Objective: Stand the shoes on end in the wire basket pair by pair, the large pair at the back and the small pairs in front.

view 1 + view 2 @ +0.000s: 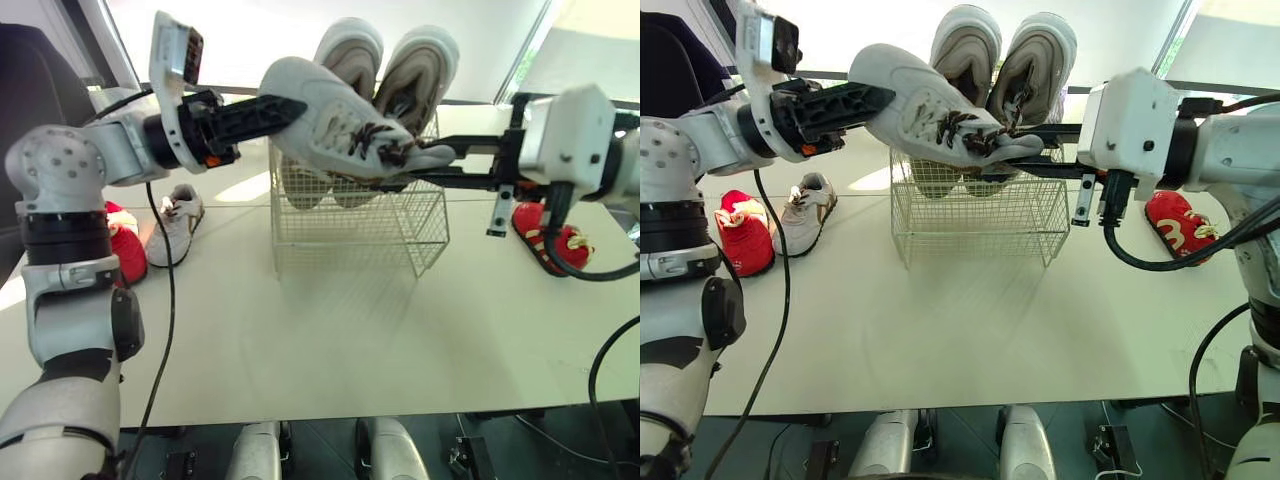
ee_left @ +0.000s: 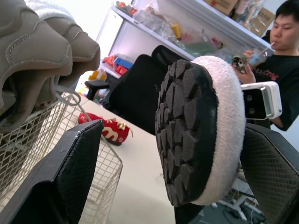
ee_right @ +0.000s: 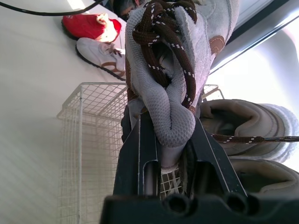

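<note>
Jaws first: your right jaws are closed tight on the pale sneaker (image 1: 340,125), pinching its grey upper just beside the brown laces (image 3: 161,51), while your left jaws stand wide around the toe end. In the left wrist view you can see a clear gap between one black finger (image 2: 74,168) and the dark tread of the sole (image 2: 184,130); the other finger (image 2: 271,172) sits close behind the shoe's white edge, and you cannot tell if it touches. The sneaker hangs in the air between your two arms, over the front rim of the wire basket (image 1: 360,225), tilted with the toe higher on your left and the heel lower on your right, laces turned toward the head camera. Behind it the large beige pair (image 1: 350,60) stands on end at the back of the basket, soles facing away from you. On the desk (image 1: 350,340) to your left lie a second pale sneaker (image 1: 175,225) and, just beside it, a red shoe (image 1: 125,245); another red shoe (image 1: 550,235) lies to your right, well apart from the basket. In the left wrist view, a person (image 2: 280,42) in black sits past a black chair (image 2: 135,88).
</note>
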Robot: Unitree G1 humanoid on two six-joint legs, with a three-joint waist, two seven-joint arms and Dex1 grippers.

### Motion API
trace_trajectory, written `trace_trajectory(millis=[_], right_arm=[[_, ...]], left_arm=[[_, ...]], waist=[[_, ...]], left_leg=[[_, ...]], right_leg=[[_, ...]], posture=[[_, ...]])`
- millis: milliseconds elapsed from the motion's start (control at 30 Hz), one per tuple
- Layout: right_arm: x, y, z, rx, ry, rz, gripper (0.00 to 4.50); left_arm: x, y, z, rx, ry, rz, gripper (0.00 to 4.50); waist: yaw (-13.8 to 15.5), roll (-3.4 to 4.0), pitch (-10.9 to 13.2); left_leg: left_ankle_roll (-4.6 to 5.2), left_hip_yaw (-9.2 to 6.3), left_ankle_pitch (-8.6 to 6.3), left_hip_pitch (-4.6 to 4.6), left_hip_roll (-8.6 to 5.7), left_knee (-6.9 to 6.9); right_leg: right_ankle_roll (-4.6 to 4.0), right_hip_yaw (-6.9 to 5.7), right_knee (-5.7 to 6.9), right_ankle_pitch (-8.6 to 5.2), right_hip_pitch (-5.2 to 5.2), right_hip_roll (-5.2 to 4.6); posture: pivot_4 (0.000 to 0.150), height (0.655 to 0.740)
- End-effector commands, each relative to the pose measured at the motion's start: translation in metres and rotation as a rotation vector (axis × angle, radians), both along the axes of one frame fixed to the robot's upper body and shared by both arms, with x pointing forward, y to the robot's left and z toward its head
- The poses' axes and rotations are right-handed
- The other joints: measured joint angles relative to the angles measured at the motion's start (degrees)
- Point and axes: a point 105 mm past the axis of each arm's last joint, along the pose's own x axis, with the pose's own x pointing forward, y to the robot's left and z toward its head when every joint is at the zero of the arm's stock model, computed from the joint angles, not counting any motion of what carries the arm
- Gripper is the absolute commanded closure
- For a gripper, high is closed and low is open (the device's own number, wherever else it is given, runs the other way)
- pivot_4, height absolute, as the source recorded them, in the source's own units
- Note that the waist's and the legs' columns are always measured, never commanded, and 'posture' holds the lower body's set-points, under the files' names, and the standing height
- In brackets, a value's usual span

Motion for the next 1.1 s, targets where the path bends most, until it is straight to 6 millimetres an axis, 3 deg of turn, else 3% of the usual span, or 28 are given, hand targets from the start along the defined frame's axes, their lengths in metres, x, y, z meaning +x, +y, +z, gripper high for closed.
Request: trace_trajectory(millis=[33, 167, 333, 367, 400, 667, 700, 800, 900, 1000, 1100], right_arm=[[-0.013, 0.009, 0.011, -0.002, -0.061, 0.067, 4.45], [-0.010, 0.009, 0.008, -0.022, -0.061, 0.064, 4.45], [-0.006, 0.005, 0.010, -0.012, -0.053, 0.039, 4.45], [-0.005, 0.003, 0.011, 0.003, -0.039, 0.029, 4.45], [-0.004, 0.001, 0.012, 0.022, -0.026, 0.018, 4.45], [-0.005, -0.029, 0.017, 0.344, 0.251, -0.066, 0.31], [-0.004, -0.035, 0.016, 0.396, 0.291, -0.079, 0.05], [0.001, -0.052, -0.001, 0.513, 0.404, -0.135, 0.05], [0.007, -0.053, -0.014, 0.696, 0.521, -0.118, 0.05], [0.013, -0.045, -0.021, 0.866, 0.611, -0.080, 0.05], [0.020, -0.015, -0.018, 1.061, 0.698, 0.038, 0.05]], left_arm=[[-0.004, -0.002, 0.009, 0.001, -0.051, -0.013, 0.00], [-0.005, -0.003, 0.004, 0.018, -0.048, -0.028, 1.31], [-0.005, -0.002, 0.003, 0.009, -0.039, -0.031, 3.86], [-0.005, -0.002, 0.002, 0.001, -0.034, -0.030, 4.18], [-0.005, -0.002, 0.002, -0.007, -0.031, -0.026, 4.21], [0.005, 0.010, 0.009, -0.161, -0.017, 0.088, 4.21], [0.004, 0.012, 0.012, -0.193, -0.021, 0.094, 4.21], [0.002, 0.016, 0.020, -0.285, -0.021, 0.110, 4.21], [0.000, 0.016, 0.028, -0.354, -0.041, 0.119, 4.21], [-0.002, 0.013, 0.033, -0.412, -0.049, 0.115, 4.21], [-0.002, 0.004, 0.034, -0.450, -0.057, 0.124, 4.21]], waist=[[0.0, 0.00, 0.0], [0.0, 0.00, 0.0], [0.0, 0.00, 0.0], [0.0, 0.00, 0.0], [0.0, 0.00, 0.0], [0.3, -0.03, 0.0], [0.3, -0.05, 0.0], [0.4, -0.07, 0.0], [0.3, -0.09, 0.0], [0.1, -0.08, 0.0], [0.0, -0.09, 0.0]], left_leg=[[0.00, 0.00, 0.00, 0.00, 0.00, 0.00], [0.00, 0.01, 0.00, 0.00, 0.00, 0.00], [0.00, 0.00, 0.00, 0.00, 0.00, 0.00], [0.00, 0.00, 0.00, 0.00, 0.00, 0.00], [0.00, 0.00, 0.00, 0.00, 0.00, 0.00], [0.01, -0.03, 0.00, 0.00, 0.00, 0.01], [0.01, -0.04, 0.00, 0.00, 0.00, 0.01], [0.02, -0.06, 0.01, 0.02, 0.00, 0.04], [0.03, -0.07, 0.01, 0.05, 0.00, 0.05], [0.02, -0.08, 0.01, 0.15, 0.00, 0.05], [0.02, -0.10, 0.01, 0.16, 0.01, 0.04]], right_leg=[[0.01, 0.00, 0.00, 0.00, 0.00, 0.00], [0.01, 0.00, 0.00, 0.00, 0.00, 0.00], [0.01, 0.00, 0.00, 0.00, -0.01, 0.00], [0.01, 0.00, 0.01, 0.00, -0.01, 0.00], [0.01, 0.00, 0.01, 0.00, 0.00, 0.00], [0.02, 0.00, 0.02, 0.01, 0.02, -0.01], [0.02, 0.00, 0.02, 0.02, 0.04, -0.01], [0.03, -0.01, 0.04, 0.03, 0.08, 0.00], [0.03, -0.01, 0.05, 0.03, 0.12, 0.00], [0.04, 0.00, 0.11, 0.03, 0.19, 0.00], [0.05, -0.01, 0.16, 0.04, 0.19, 0.03]], posture=[[0.150, 0.7400], [0.150, 0.7400], [0.150, 0.7400], [0.150, 0.7400], [0.150, 0.7400], [0.150, 0.7400], [0.150, 0.7400], [0.150, 0.7400], [0.150, 0.7400], [0.150, 0.7400], [0.150, 0.7400]])
